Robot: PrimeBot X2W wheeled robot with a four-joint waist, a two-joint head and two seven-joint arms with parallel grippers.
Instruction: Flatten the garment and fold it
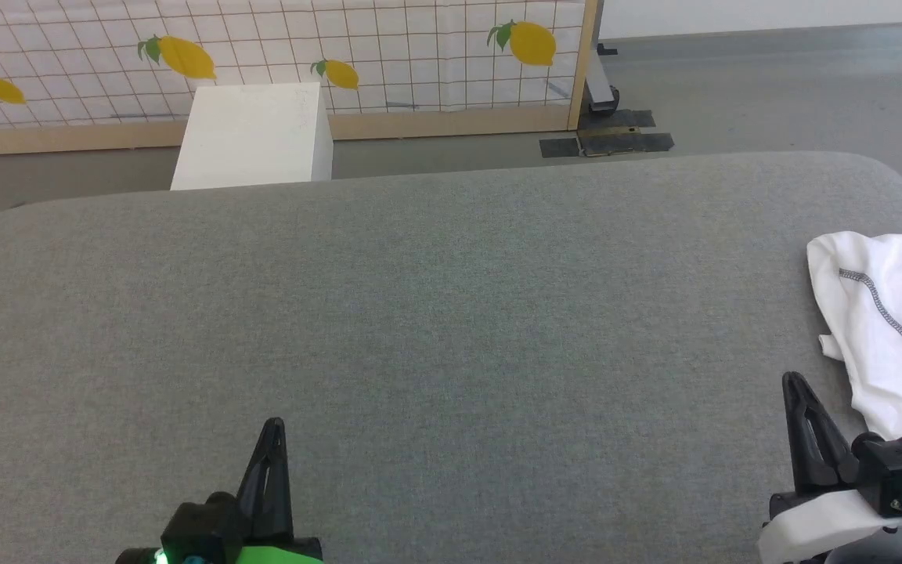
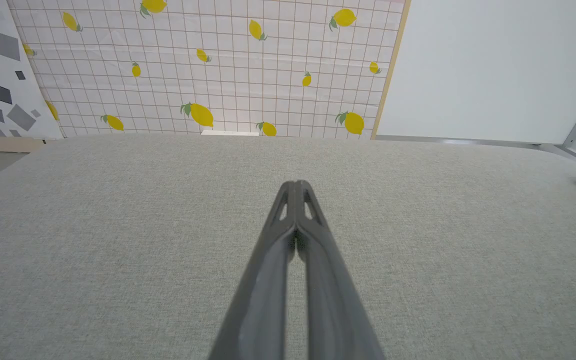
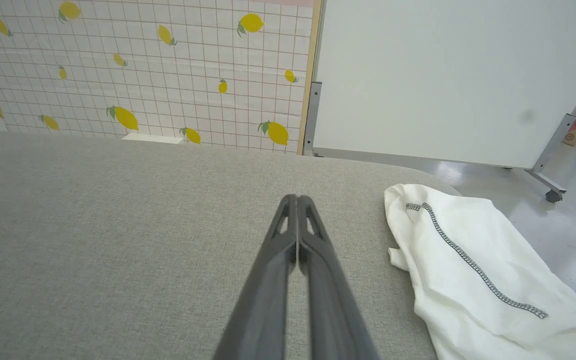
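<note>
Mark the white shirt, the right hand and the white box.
white shirt [image 3: 448,300]: right wrist view, plain fabric beside the grey seam.
right hand [image 3: 297,199]: right wrist view, between its shut fingertips.
white box [image 1: 251,133]: head view, its broad face.

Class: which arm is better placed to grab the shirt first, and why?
Right. The garment lies bunched at the table's right side, close beside the shut right gripper; the left gripper is much farther away.

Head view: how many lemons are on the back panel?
4: lemon far left, lemon above the white box, lemon right of that, lemon beside the post. The box may hide others.
</note>
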